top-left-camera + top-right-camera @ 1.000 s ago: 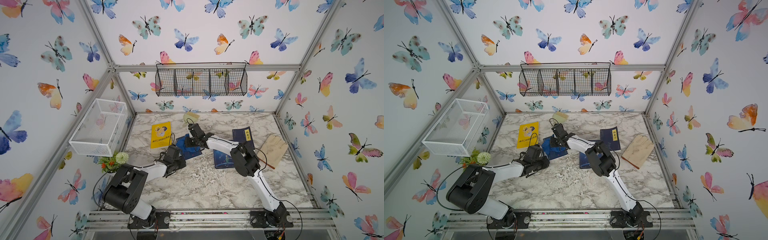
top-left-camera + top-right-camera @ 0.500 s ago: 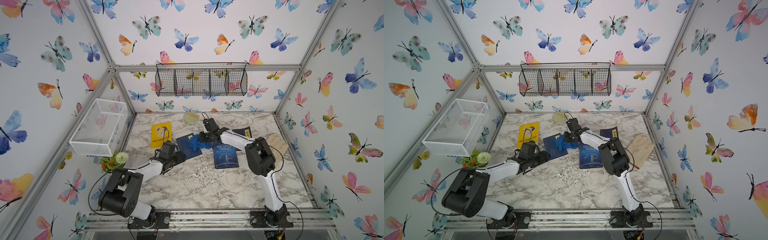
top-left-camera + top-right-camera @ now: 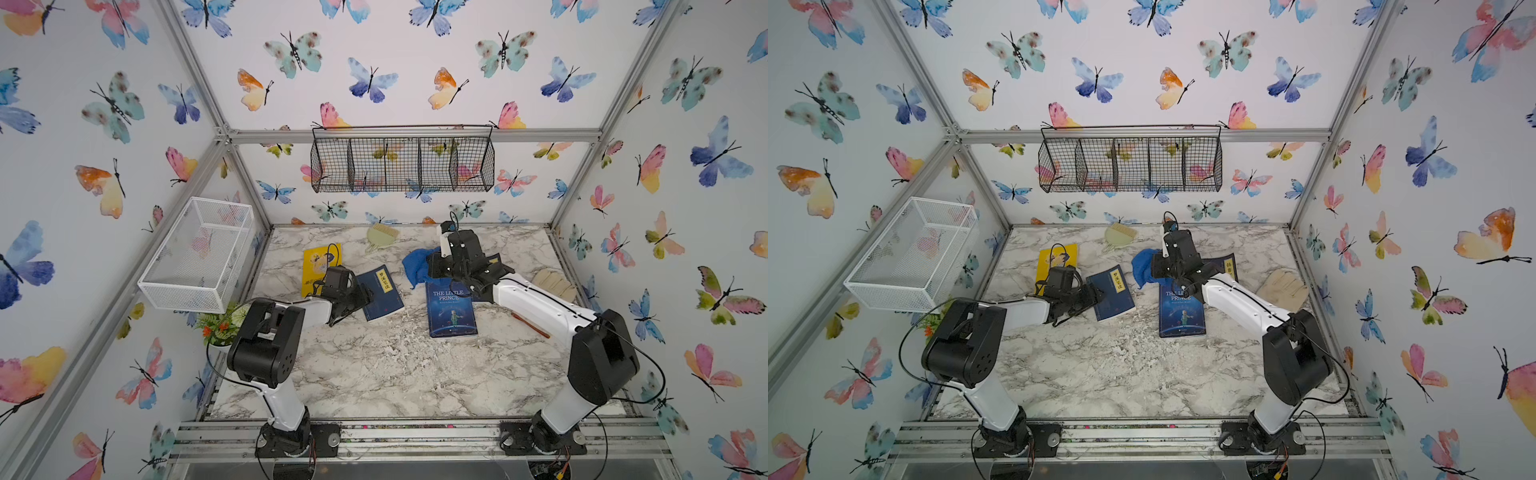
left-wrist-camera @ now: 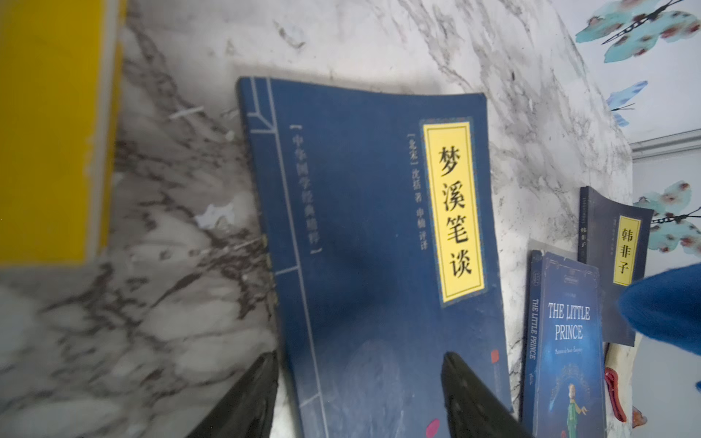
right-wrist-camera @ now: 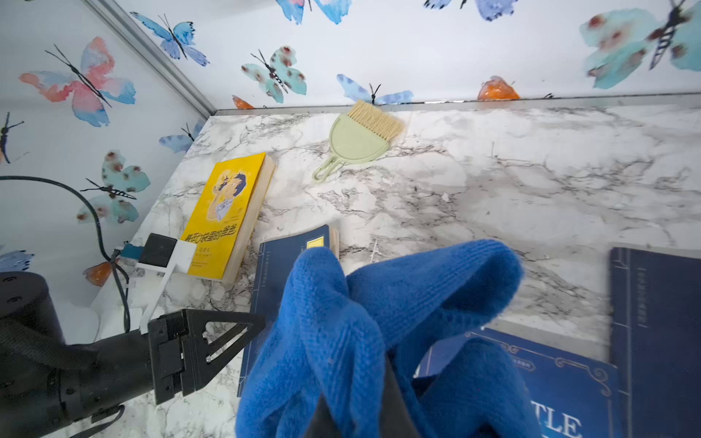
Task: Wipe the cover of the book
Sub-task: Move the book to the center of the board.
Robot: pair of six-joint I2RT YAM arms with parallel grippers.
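The book (image 3: 381, 293) (image 3: 1113, 293) is dark blue with a yellow title label and lies flat on the marble table. In the left wrist view its cover (image 4: 371, 235) fills the middle. My left gripper (image 4: 358, 375) (image 3: 365, 297) stands open over the book's near end, one finger (image 4: 261, 383) over the marble beside the spine, the other over the cover. My right gripper (image 5: 383, 394) (image 3: 434, 266) is shut on a blue cloth (image 5: 379, 322) (image 3: 1144, 266), which hangs to the right of that book, clear of its cover.
A Little Prince book (image 3: 451, 311) lies below the cloth, with another dark book (image 3: 1228, 264) behind it. A yellow book (image 3: 320, 266), a green brush (image 3: 380, 237), a beige glove (image 3: 555, 282), a white wire basket (image 3: 199, 253) and a small plant (image 3: 218, 328) surround the spot.
My right gripper has carried the blue cloth rightward off the dark blue book. My left gripper has opened and let go of that book's edge.
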